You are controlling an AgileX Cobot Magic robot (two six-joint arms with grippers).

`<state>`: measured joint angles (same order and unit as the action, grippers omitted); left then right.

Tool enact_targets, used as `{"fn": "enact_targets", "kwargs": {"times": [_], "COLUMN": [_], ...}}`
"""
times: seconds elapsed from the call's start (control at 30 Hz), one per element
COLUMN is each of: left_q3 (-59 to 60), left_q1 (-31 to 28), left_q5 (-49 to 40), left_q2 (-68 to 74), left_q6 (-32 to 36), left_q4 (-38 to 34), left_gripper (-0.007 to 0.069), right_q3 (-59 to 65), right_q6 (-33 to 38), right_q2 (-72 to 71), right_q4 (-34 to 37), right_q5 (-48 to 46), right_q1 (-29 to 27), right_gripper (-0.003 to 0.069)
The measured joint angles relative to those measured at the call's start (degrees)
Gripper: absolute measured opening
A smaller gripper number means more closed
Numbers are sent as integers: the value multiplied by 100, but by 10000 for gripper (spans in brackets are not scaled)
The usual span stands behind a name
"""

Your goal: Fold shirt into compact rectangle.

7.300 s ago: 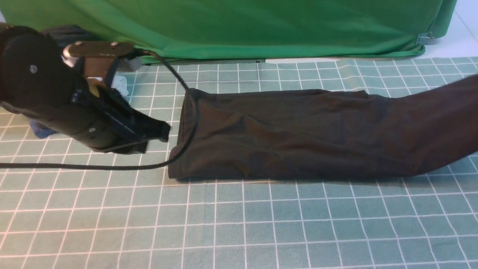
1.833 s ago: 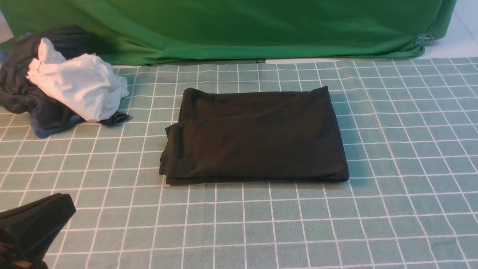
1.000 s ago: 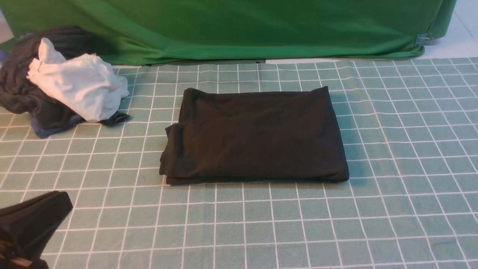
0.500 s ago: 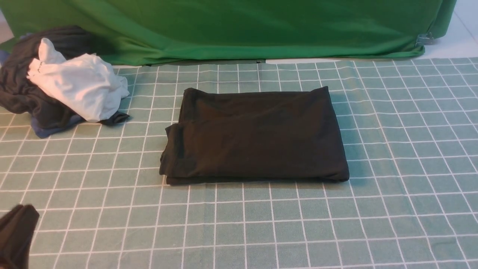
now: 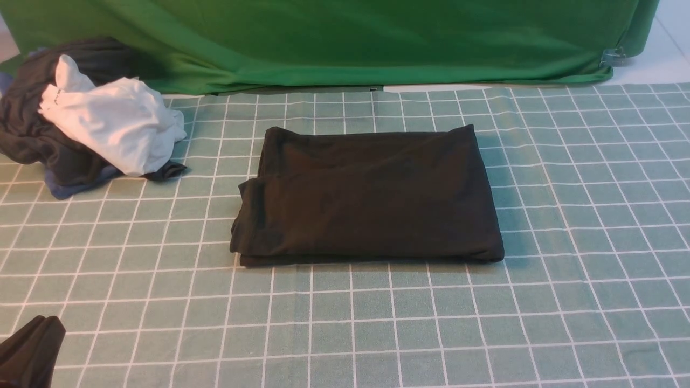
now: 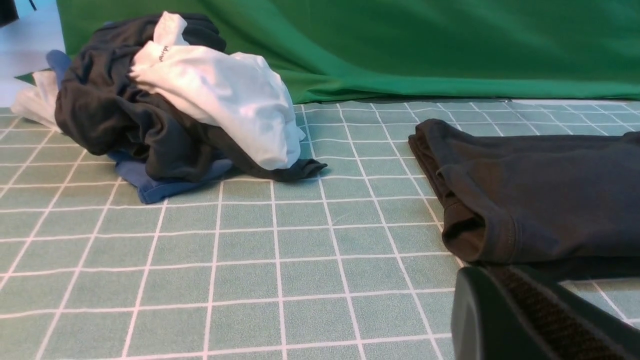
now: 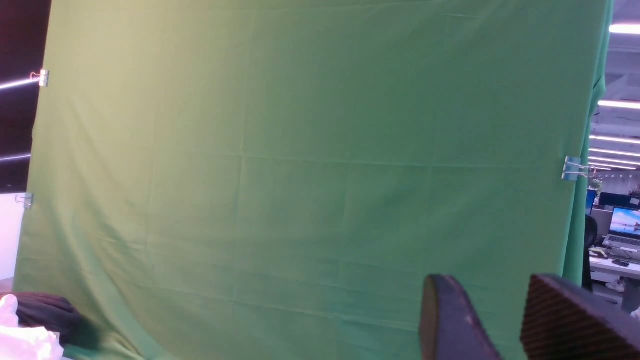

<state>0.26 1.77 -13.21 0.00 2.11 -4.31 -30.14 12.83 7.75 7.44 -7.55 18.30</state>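
Dark black-brown cotton shirt [image 5: 369, 195] lying as folded rectangle, unheld. Left gripper [image 5: 27, 353] jaws pressed together; right gripper [image 7: 500, 320] jaws parted, empty. Risk: stepped left edge slipping open if nudged.

Even, bright overhead light, soft short shadows, slightly soft focus; ceiling strip lights [image 7: 617, 104] glare.

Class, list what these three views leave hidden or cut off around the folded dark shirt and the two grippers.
- Folded black-brown cotton shirt: chest print and neck label hidden inside the folds; left wrist view's edge crops it.
- Left gripper: mostly cut off by frame edges.
- Right gripper: absent from front view; wrist view shows fingertips apart, facing the green backdrop cloth.
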Motion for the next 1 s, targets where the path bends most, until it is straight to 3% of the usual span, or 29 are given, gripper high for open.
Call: {"fn": "enact_targets", "kwargs": {"times": [0.8,1.0], "left_q3": [0,0], "left_q1": [0,0], "left_q5": [-15,-15], "left_q2": [0,0], "left_q6": [0,0], "left_q4": [0,0], "left_gripper": [11,11], "right_q3": [0,0], "right_q6": [-5,273], "right_q2": [0,0], "right_q4": [0,0], "right_q5": [0,0], "right_q1": [0,0], "right_gripper": [237,237]}}
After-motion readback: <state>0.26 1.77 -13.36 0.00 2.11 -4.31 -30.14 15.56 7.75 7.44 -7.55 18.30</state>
